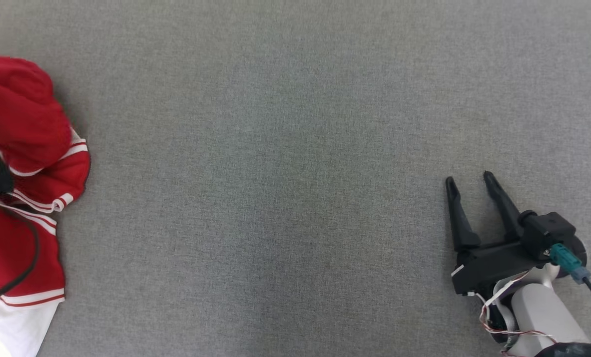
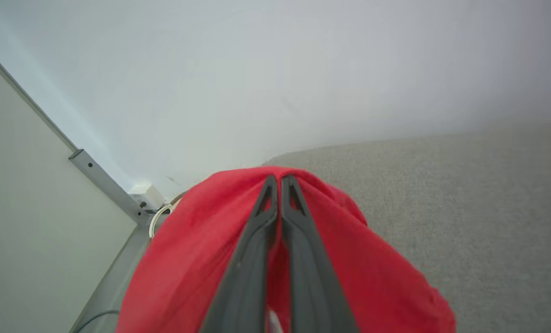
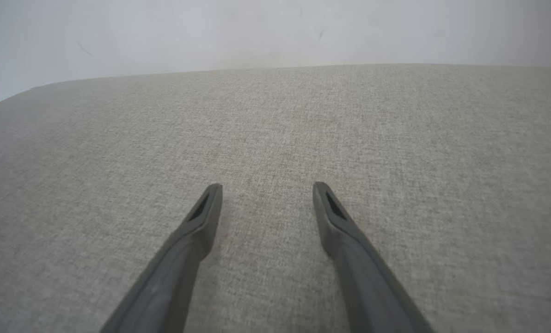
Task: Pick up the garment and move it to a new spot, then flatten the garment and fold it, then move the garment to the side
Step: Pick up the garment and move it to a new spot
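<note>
From where I stand, the red garment [image 1: 25, 144] lies bunched at the nine o'clock edge of the head view, its white-striped trim and a white panel trailing down toward seven o'clock. The rest of the grey cloth surface [image 1: 275, 173] stretches away to three o'clock.

The left gripper [image 2: 280, 178] has its two fingers pressed together, and in its own wrist view red fabric rises on both sides of them, so I take it as pinching a raised fold of the garment. The right gripper [image 1: 468, 177] hovers at four o'clock, well apart from the garment, its fingers spread wide over the surface with nothing between them.

My worry is the grip. It looks like a thin pinch near the top of a loose heap, so a quick lift could let the fold slide out. It may also catch only one layer, so the rest would drag and twist. A black cable [image 1: 28, 258] loops across the lower part of the garment and could snag the cloth as the arm travels.
</note>
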### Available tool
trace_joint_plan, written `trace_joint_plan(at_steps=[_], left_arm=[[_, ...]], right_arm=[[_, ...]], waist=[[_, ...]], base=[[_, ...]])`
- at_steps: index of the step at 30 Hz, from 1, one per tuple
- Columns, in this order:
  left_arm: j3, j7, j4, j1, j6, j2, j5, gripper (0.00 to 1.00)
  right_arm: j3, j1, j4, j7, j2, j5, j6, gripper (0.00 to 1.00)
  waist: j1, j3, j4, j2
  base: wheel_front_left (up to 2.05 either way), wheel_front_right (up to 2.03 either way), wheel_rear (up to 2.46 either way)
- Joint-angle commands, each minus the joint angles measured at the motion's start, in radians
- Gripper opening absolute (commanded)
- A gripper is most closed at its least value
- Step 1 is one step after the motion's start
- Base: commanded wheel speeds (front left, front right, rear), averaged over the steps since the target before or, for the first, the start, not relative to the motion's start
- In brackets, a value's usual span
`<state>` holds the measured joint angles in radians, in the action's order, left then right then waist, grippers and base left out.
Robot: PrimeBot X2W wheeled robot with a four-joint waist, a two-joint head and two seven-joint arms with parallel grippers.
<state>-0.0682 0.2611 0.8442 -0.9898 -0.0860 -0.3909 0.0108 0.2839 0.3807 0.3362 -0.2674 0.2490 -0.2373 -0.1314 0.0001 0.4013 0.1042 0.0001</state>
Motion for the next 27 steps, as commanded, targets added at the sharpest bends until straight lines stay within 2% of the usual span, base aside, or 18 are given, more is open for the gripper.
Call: trace_joint_plan(at_steps=[1, 5, 10, 16, 26, 27], left_arm=[[0.013, 0.006, -0.050, -0.005, -0.007, -0.004, -0.007, 0.00], [0.068, 0.007, -0.160, -0.045, -0.026, -0.010, -0.024, 0.00], [0.144, 0.006, -0.253, -0.093, -0.040, 0.020, 0.000, 0.00], [0.237, 0.006, -0.323, -0.097, -0.043, 0.078, 0.061, 0.00], [0.394, 0.006, -0.347, 0.071, -0.044, 0.209, 0.209, 0.00], [0.394, 0.006, -0.347, 0.071, -0.044, 0.209, 0.209, 0.00]], right_arm=[[0.007, -0.020, 0.014, 0.005, -0.020, -0.010, 0.001, 1.00], [0.012, -0.019, 0.012, 0.003, -0.047, -0.019, 0.001, 1.00], [0.021, -0.030, 0.022, 0.003, -0.091, -0.031, 0.001, 1.00], [0.024, -0.048, 0.036, 0.003, -0.129, -0.041, 0.001, 1.00], [0.017, -0.072, 0.046, 0.003, -0.157, -0.043, 0.001, 1.00], [0.017, -0.072, 0.046, 0.003, -0.157, -0.043, 0.001, 1.00]], waist=[[-0.0001, -0.022, -0.004, -0.0001], [-0.0001, -0.054, -0.019, -0.0001], [-0.0001, -0.100, -0.053, -0.0001], [-0.0001, -0.148, -0.120, -0.0001], [-0.0001, -0.217, -0.250, -0.0001], [-0.0001, -0.217, -0.250, -0.0001]], base=[[0.00, 0.00, 0.00], [0.00, 0.00, 0.00], [0.00, 0.00, 0.00], [0.00, 0.00, 0.00], [0.00, 0.00, 0.00], [0.00, 0.00, 0.00]])
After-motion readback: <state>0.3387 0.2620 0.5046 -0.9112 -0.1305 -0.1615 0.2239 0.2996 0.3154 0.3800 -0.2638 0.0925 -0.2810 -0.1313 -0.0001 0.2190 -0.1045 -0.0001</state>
